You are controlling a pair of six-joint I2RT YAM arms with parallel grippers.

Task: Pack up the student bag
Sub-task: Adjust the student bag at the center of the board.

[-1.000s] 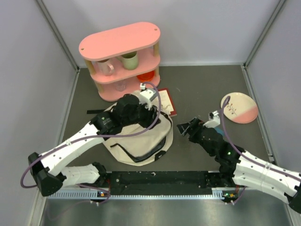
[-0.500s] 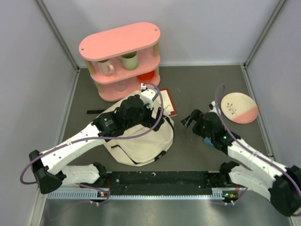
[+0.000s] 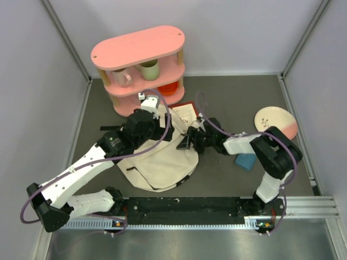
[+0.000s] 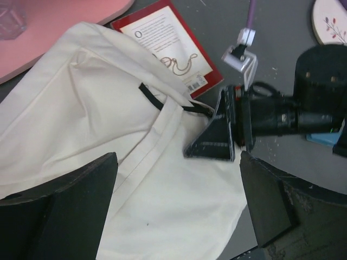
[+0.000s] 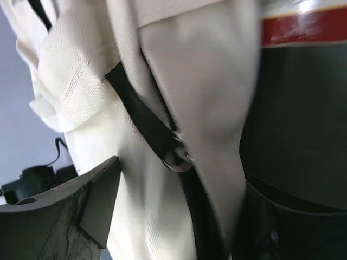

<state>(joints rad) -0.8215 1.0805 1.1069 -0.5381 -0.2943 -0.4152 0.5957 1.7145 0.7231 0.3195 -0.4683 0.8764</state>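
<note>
one limp, probably light student bag (image 3: 162, 162) toward the counter's (image 3: 233, 97) near edge, best taken at the black strap (image 5: 142, 120). left gripper (image 4: 176, 197) wide above; right gripper (image 5: 179, 214) spread astride the fabric.

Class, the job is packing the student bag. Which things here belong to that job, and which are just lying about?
Part of the job:
bag
left claw, open over the bag
right claw, open at the bag's edge
book, probably meant to go in

Just lying about:
pink shelf
pink mug
green mug
plate
blue block
</note>
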